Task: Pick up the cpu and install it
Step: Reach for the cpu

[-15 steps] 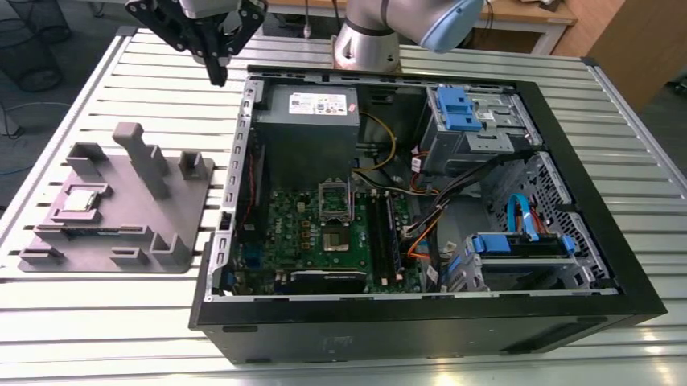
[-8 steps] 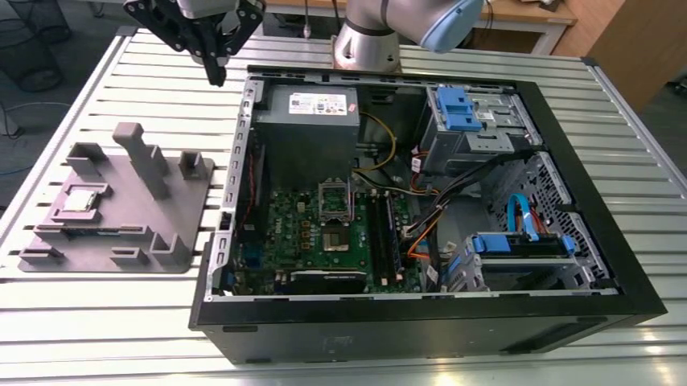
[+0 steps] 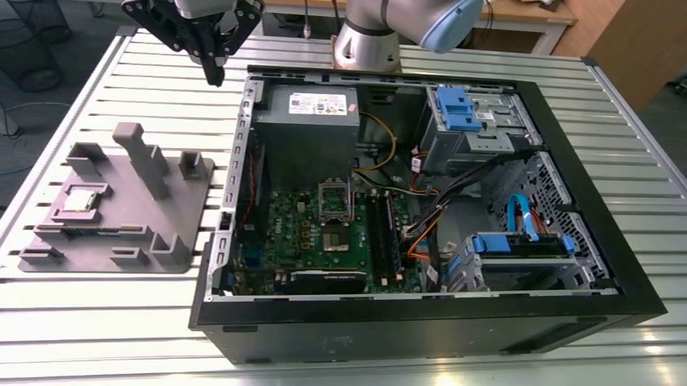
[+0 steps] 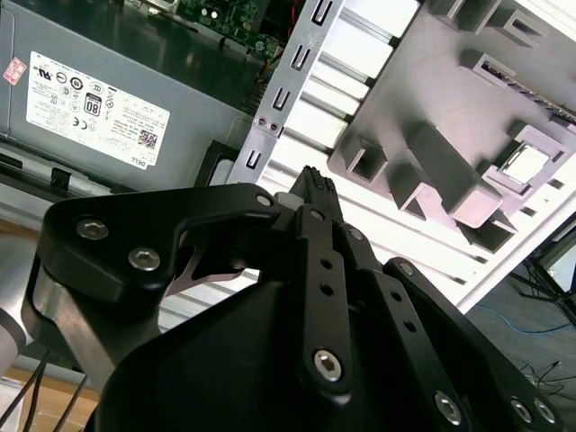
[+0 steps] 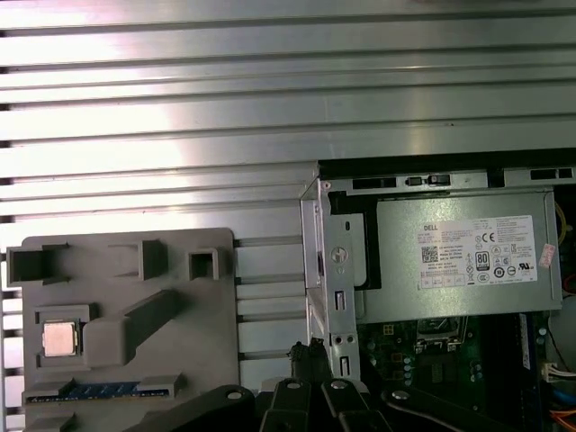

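A white label (image 3: pixel 311 102) is stuck on the grey power supply (image 3: pixel 306 145) inside the open computer case (image 3: pixel 429 334), in the upper middle of the exterior view. In the first wrist view the label (image 5: pixel 481 252) carries a short dark logo word, a small square code, a bordered badge and rows of tiny approval marks. The second wrist view shows the same label (image 4: pixel 94 99) at a slant. A small red sticker (image 5: pixel 546 259) sits at one corner of it. The fine lines of lettering are too small to make out. The print on the green board (image 3: pixel 322 233) cannot be told either.

High exterior; both wrists above table
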`<state>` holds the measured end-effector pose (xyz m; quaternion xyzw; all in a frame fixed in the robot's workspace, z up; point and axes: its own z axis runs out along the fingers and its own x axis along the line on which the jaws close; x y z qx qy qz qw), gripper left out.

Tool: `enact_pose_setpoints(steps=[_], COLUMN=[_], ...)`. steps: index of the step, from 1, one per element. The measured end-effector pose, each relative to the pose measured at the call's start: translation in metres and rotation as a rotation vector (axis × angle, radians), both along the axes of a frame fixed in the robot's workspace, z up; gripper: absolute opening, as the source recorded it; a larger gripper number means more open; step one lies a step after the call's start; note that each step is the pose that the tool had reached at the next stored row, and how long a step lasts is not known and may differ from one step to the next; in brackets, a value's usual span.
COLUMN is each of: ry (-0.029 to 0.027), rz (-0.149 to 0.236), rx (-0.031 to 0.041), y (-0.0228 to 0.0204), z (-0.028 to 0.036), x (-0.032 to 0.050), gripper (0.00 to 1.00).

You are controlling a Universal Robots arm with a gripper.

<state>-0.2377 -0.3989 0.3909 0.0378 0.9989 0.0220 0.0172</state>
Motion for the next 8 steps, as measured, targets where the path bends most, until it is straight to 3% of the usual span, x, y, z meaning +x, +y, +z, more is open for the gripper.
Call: enact_pose_setpoints(steps=[8], ry=[-0.0001], rz=[0.000], rx=[0.0001], y=[0.0000], z=[-0.0001], x=[-0.0005], gripper=[0.11])
